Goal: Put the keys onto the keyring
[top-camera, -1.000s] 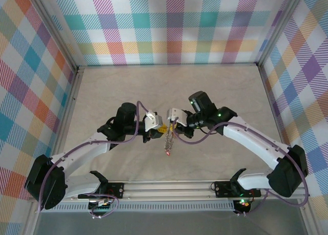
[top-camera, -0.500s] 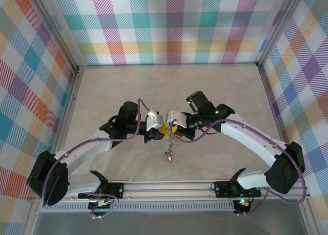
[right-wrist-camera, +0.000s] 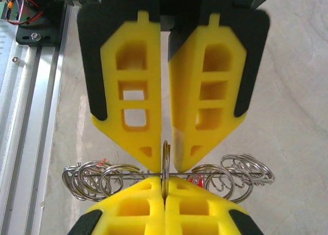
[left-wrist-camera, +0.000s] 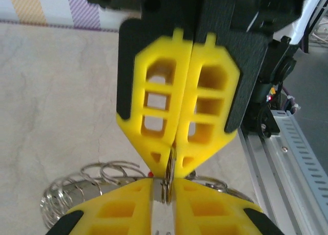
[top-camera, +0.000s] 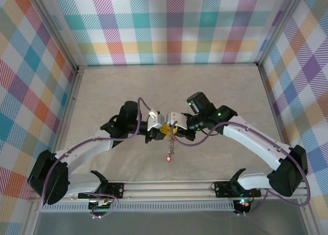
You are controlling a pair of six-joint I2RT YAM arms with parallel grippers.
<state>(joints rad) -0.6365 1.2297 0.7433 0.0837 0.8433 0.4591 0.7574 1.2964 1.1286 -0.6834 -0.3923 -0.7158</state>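
My left claw [left-wrist-camera: 164, 193]: closing on thin silvery metal keyring [right-wrist-camera: 89, 179].
My right claw [right-wrist-camera: 165, 186]: clamped on it.
Handling: likely light, slippery; hold the rim.

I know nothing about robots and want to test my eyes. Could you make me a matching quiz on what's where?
Things:
1. right hand
2. keyring
3. red key
4. metal rail

States or places:
A. running along the near edge
B. at the end of the dangling chain
C. fingers closed together
D. gripped, seen edge-on

Pairs: 1-C, 2-D, 3-B, 4-A
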